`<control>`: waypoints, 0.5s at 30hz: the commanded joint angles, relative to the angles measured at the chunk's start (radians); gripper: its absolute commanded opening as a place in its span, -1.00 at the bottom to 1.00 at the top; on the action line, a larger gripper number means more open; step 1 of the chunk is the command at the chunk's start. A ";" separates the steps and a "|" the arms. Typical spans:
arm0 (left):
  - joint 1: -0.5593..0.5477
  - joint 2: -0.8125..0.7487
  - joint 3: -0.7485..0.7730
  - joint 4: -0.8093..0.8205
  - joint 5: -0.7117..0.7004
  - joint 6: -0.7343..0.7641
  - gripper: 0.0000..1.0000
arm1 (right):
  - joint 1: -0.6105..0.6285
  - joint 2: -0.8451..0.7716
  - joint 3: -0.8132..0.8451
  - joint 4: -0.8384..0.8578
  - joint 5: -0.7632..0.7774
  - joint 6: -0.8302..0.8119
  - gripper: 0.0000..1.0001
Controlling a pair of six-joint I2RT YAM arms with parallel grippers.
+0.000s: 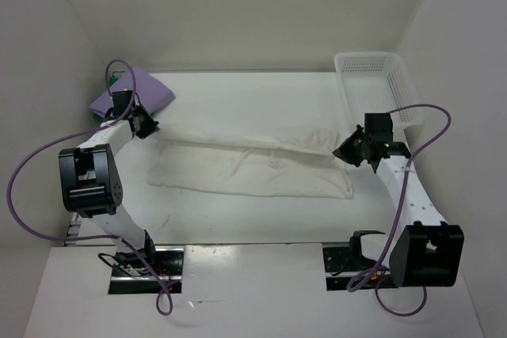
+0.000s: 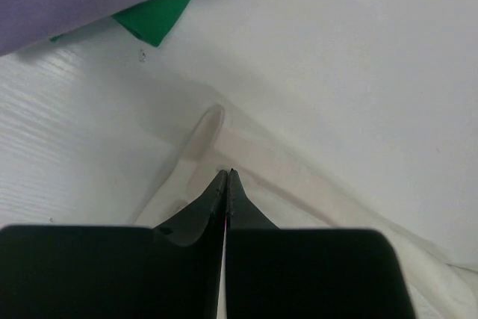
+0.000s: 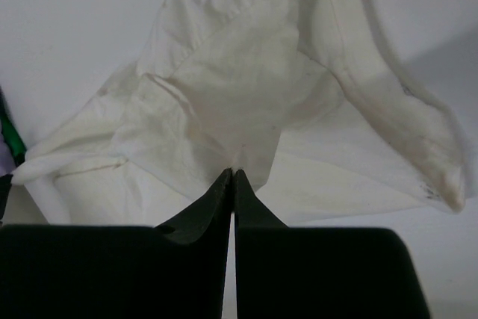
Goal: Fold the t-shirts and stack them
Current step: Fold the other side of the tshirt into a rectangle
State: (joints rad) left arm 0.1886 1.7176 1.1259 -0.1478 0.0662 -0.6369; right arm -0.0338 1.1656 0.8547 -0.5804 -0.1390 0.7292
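Clamps a gathered fold of the cream-white cloth t-shirt (image 1: 253,170) in the right pincer (image 3: 233,172), tips together. Rests the left pincer (image 2: 226,173), fully closed, at that shirt's edge, spread mid white tabletop (image 1: 238,93); grip there unclear. Far left: lavender-purple cloth t-shirt (image 1: 146,89) over bright green cloth t-shirt (image 2: 153,16).
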 commanded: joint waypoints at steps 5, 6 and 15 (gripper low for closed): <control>0.017 -0.093 -0.070 0.016 -0.012 -0.037 -0.89 | -0.009 -0.138 -0.079 -0.075 -0.039 0.088 -0.76; 0.017 -0.114 -0.080 0.007 -0.022 -0.046 -0.66 | -0.009 -0.138 -0.079 -0.075 -0.039 0.088 -0.66; 0.017 -0.289 -0.126 -0.015 -0.083 -0.101 0.24 | -0.009 -0.156 -0.066 -0.055 -0.057 0.038 -0.45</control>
State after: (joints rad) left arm 0.2005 1.4750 0.9874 -0.1829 -0.0082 -0.7048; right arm -0.0372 1.0180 0.7776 -0.6521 -0.1749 0.7998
